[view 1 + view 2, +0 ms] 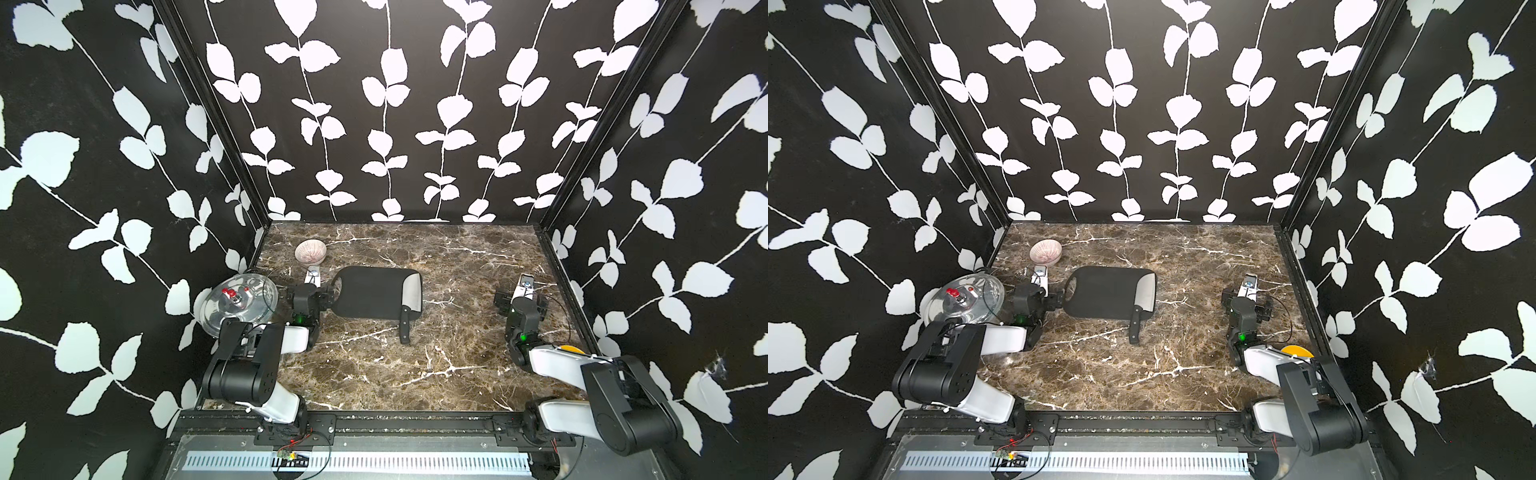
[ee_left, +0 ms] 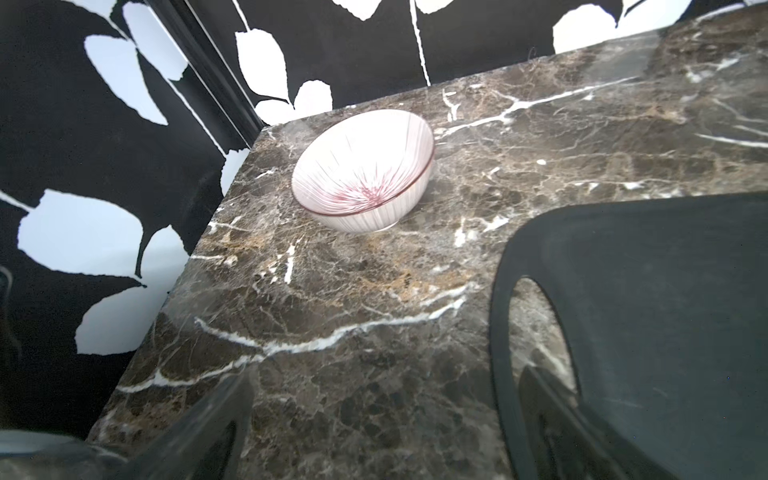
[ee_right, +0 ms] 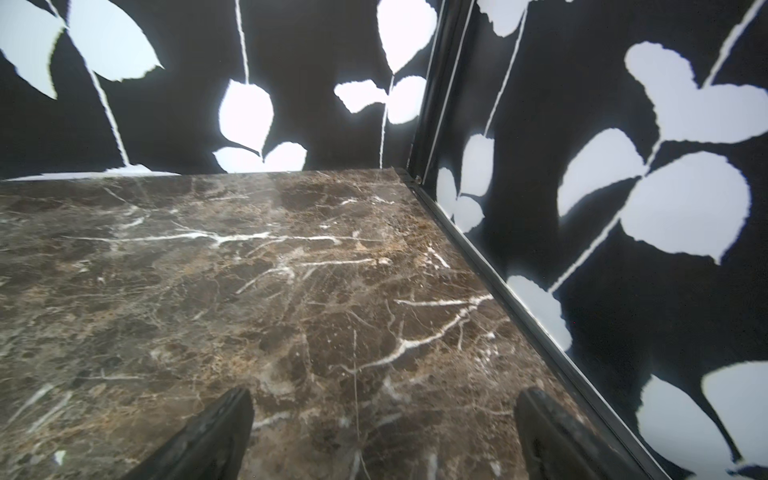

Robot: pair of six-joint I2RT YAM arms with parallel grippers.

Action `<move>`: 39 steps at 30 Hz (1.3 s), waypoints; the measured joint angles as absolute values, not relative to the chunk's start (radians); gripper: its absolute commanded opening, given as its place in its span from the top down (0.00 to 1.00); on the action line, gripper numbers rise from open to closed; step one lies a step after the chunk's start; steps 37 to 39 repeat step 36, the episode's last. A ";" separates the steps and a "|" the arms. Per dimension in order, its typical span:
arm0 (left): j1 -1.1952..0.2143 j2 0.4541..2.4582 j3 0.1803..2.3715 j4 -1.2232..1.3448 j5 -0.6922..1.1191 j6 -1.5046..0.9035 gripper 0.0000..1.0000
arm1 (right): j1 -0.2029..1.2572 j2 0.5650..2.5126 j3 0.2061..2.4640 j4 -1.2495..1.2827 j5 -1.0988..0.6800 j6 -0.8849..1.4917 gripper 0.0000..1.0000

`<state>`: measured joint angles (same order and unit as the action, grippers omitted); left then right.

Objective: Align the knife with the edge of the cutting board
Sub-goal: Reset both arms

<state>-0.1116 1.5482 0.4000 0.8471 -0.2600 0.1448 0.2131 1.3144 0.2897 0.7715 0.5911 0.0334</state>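
Lying at the right end of the cutting board (image 1: 370, 293), the knife (image 1: 410, 297) had its blade flat on the board along that short edge. Its black handle stuck out past the near edge onto the desk (image 1: 457, 357). The left hand (image 2: 382, 428) was spread at the board's handle-hole end, one finger (image 2: 552, 415) over the hole. The right hand (image 3: 382, 432) hung spread above the desk, well apart from the board.

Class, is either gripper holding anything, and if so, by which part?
Nothing is held. The right gripper is open over the table; the left gripper is open at one end of the cutting board; the knife lies free.
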 measured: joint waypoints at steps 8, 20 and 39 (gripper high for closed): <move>-0.088 1.582 0.390 0.928 -0.207 0.129 0.02 | 0.143 1.481 0.314 0.889 0.469 -0.007 0.00; -0.088 1.582 0.389 0.957 -0.197 0.127 0.02 | 0.095 1.560 0.335 0.943 0.279 -0.021 0.01; -0.088 1.582 0.389 0.965 -0.186 0.128 0.01 | 0.095 1.560 0.335 0.957 0.258 -0.025 0.00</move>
